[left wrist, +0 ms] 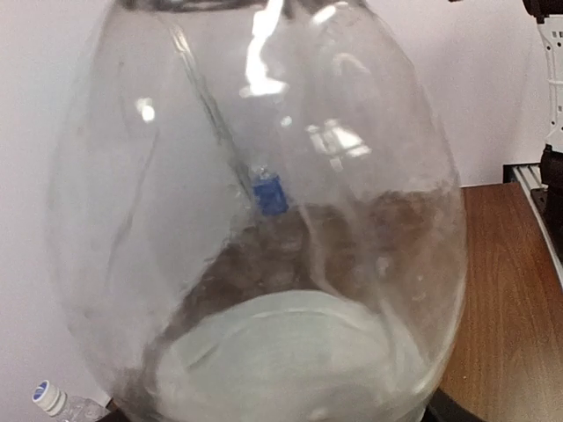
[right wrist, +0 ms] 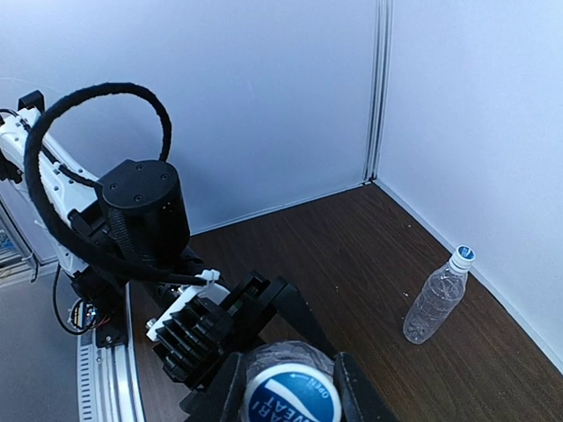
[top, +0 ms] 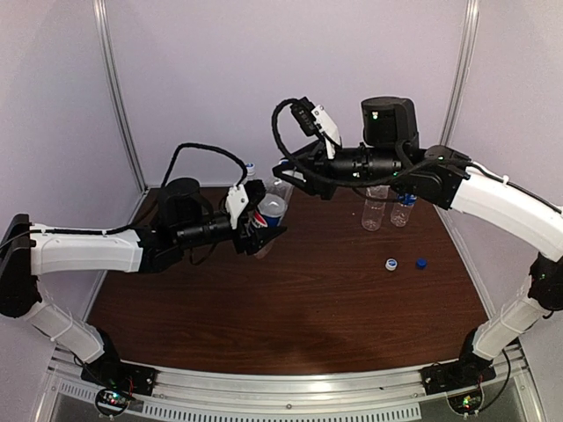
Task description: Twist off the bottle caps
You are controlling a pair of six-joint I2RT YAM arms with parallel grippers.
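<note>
1. Two arms meet left of the middle of the table. The left gripper comes in from the left with its fingers either side of the lower part of the Pepsi bottle. Whether they press on it cannot be told; the clear body fills that wrist's view.
2. Behind this gripper, near the back wall, the rear bottle stands upright with the rear cap, white with a blue centre, on it.
3. The Pepsi cap sits between the fingers of the right gripper, which are drawn in narrow against its sides.
4. Further right, the plain bottle and the blue-label bottle stand just beside each other, their tops hidden under the right arm.
5. In front of them, the white loose cap and the dark blue cap lie near each other on the table.
</note>
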